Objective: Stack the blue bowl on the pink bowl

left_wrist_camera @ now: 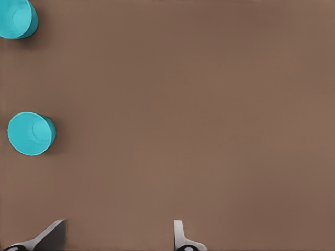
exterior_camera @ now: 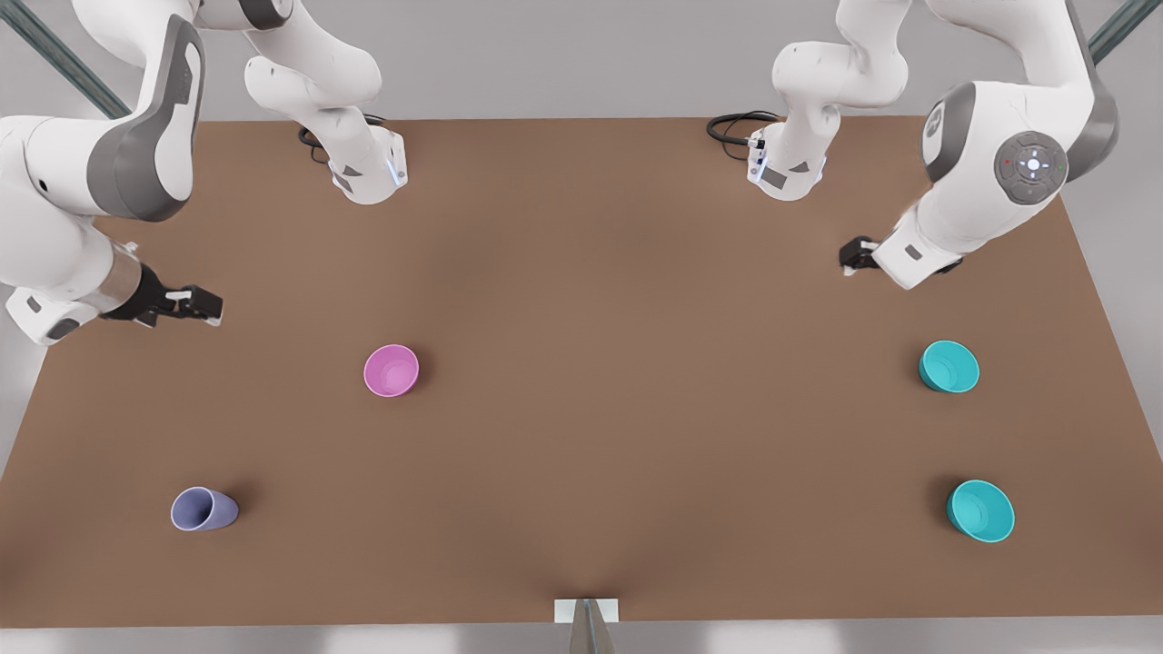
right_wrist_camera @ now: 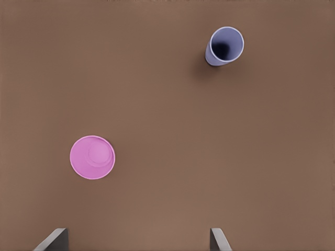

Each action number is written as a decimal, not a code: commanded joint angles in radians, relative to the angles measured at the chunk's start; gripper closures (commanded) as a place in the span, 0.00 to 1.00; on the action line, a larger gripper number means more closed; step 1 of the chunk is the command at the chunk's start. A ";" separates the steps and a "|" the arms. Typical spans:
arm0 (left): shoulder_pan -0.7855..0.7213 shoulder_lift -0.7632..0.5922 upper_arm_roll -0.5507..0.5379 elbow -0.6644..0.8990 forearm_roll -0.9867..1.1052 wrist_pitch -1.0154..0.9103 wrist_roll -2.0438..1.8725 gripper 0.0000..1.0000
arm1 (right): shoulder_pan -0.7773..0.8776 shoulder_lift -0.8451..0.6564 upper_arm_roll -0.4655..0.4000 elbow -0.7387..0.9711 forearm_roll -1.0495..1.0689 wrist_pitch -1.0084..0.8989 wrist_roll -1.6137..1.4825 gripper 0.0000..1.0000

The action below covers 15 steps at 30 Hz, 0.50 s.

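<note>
The pink bowl [exterior_camera: 392,370] [right_wrist_camera: 92,157] stands upright left of centre in the front view. The blue bowl [exterior_camera: 949,366] [left_wrist_camera: 31,133], teal and about the same size, stands at the front view's right. My left gripper [exterior_camera: 849,259] [left_wrist_camera: 119,224] hovers open and empty behind the blue bowl, nearer the table's middle and well apart from it. My right gripper [exterior_camera: 211,307] [right_wrist_camera: 137,231] hovers open and empty at the front view's left, behind the pink bowl and apart from it.
A slightly wider teal bowl [exterior_camera: 980,510] [left_wrist_camera: 15,18] sits in front of the blue bowl, near the table's front right. A lavender-blue cup [exterior_camera: 203,509] [right_wrist_camera: 224,47] stands at the front left. The brown table [exterior_camera: 636,363] stretches bare between the two sides.
</note>
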 commanded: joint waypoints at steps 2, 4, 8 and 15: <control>-0.033 0.010 0.001 0.003 0.016 0.024 -0.030 0.00 | 0.001 0.003 0.001 0.005 0.000 0.043 -0.039 0.00; -0.033 0.012 0.001 0.003 0.016 0.024 -0.031 0.00 | 0.006 0.082 0.013 0.040 0.003 0.045 -0.082 0.00; -0.033 0.021 0.001 0.003 0.018 0.019 -0.031 0.00 | 0.023 0.372 0.044 0.013 0.039 0.160 -0.047 0.00; -0.033 0.041 0.001 0.003 0.018 -0.004 -0.033 0.00 | 0.023 0.266 0.045 -0.418 0.095 0.600 -0.044 0.00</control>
